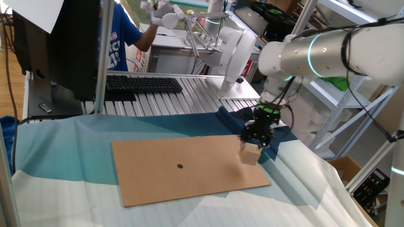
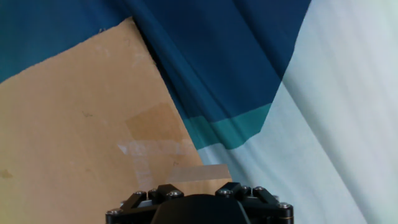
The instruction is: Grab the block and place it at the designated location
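The block (image 1: 250,156) is a small light-tan wooden cube at the right edge of the brown cardboard sheet (image 1: 183,183). My gripper (image 1: 255,144) points straight down, and the cube sits directly under it at the fingertips, which appear closed on its top. The cube is at or just above the sheet. The designated location (image 1: 180,166) is a tiny dark dot near the middle of the sheet, well to the left of the cube. The hand view shows the gripper's black base (image 2: 199,208), the cardboard's right corner (image 2: 74,124) with tape patches, and cloth. The fingers and cube are partly visible there, at the bottom centre.
Blue, teal and white cloth (image 1: 57,157) covers the table around the sheet. A black keyboard (image 1: 142,84) lies on a ribbed metal surface at the back, beside a white box (image 1: 237,53). A person in blue (image 1: 123,38) stands behind. Shelving stands at the right.
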Controlling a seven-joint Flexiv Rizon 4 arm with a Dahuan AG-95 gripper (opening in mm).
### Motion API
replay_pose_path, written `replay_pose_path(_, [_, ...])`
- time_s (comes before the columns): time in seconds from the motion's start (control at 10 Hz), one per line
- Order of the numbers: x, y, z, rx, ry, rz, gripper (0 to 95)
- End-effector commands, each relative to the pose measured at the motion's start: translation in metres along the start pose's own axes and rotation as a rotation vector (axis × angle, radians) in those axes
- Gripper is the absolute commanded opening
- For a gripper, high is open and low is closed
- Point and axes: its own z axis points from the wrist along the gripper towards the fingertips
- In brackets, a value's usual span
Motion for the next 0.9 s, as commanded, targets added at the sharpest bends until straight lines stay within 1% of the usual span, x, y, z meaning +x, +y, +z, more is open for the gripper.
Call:
replay_pose_path(0.1, [0.0014, 0.0029, 0.0049, -0.010, -0.005, -0.008, 0.0])
replay_pose_path(0.2, [-0.0010, 0.0069, 0.0095, -0.003, -0.011, -0.014, 0.0])
replay_pose_path(0.3, [-0.0017, 0.0083, 0.0115, -0.004, -0.011, -0.007, 0.0])
replay_pose_path(0.5, [-0.0005, 0.0081, 0.0121, -0.004, -0.008, 0.005, 0.0])
replay_pose_path(0.7, [0.0002, 0.0080, 0.0126, 0.004, -0.019, -0.006, 0.0])
replay_pose_path(0.8, [0.0002, 0.0080, 0.0126, 0.003, -0.023, -0.016, 0.0])
replay_pose_path(0.9, [0.0002, 0.0080, 0.0126, 0.003, -0.037, -0.030, 0.0])
